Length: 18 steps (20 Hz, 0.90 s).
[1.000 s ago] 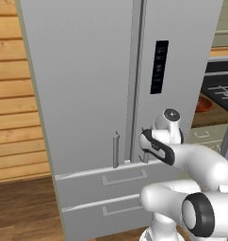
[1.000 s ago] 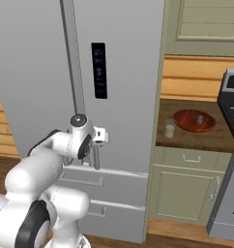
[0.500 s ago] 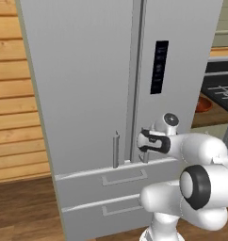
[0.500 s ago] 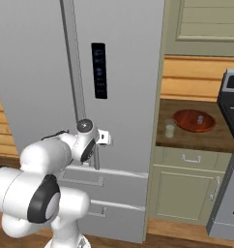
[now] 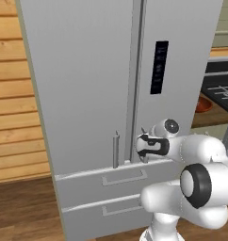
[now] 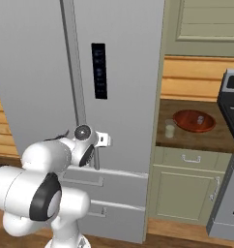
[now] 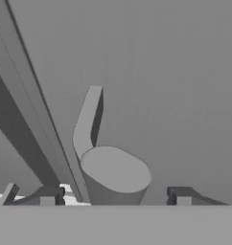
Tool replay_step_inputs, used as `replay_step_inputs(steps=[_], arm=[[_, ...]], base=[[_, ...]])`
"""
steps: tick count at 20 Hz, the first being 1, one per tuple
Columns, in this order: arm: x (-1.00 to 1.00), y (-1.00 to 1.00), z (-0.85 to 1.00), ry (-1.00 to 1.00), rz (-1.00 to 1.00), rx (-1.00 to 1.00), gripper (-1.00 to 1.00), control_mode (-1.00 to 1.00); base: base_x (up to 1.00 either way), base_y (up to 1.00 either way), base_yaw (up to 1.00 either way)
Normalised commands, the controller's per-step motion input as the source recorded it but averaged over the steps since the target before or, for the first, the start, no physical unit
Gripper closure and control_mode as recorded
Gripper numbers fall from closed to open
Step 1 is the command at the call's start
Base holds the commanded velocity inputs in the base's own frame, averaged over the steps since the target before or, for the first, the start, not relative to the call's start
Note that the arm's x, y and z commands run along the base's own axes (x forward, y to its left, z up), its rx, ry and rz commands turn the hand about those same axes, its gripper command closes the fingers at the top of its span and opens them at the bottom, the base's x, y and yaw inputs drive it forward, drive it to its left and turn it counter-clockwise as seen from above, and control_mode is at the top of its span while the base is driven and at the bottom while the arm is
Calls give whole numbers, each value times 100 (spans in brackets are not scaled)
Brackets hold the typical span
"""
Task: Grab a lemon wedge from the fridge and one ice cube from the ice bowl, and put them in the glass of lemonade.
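1. The fridge [image 5: 87,84] stands closed, both doors shut, so the lemon wedge inside is hidden; opening a door is the step in hand.
2. The gripper [image 5: 143,145] sits at the top end of the right door's handle [image 7: 110,174], low on the door just above the drawers [image 5: 106,186]. In the hand view the handle's round end lies between the two fingertips [image 7: 182,197], one on each side.
3. The jaws are spread around the handle with a gap showing on both sides; they do not pinch it yet. Straddling the bar this way lets a squeeze lock on before a pull swings the door.
4. The left door's handle [image 5: 116,149] stands just beside, untouched.
5. The glass [image 6: 170,129] and the ice bowl [image 6: 194,120] wait on the surface [image 6: 186,138] right of the fridge, the glass just beside the bowl's rim, well apart from the arm.
6. Neither item is in the glass yet, so the task seems at an early stage.
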Motion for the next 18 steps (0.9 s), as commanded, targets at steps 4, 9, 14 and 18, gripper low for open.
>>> replay_step_inputs(steps=[4,9,14,18], arm=[[65,0,-3,0,1,0,100,-100],[60,-13,3,2,0,-1,100,-100],[2,-68,7,2,-3,0,100,-100],[-18,-98,1,0,-11,1,100,-100]], base=[[0,0,0],[0,0,0],[0,0,0],[0,0,0]])
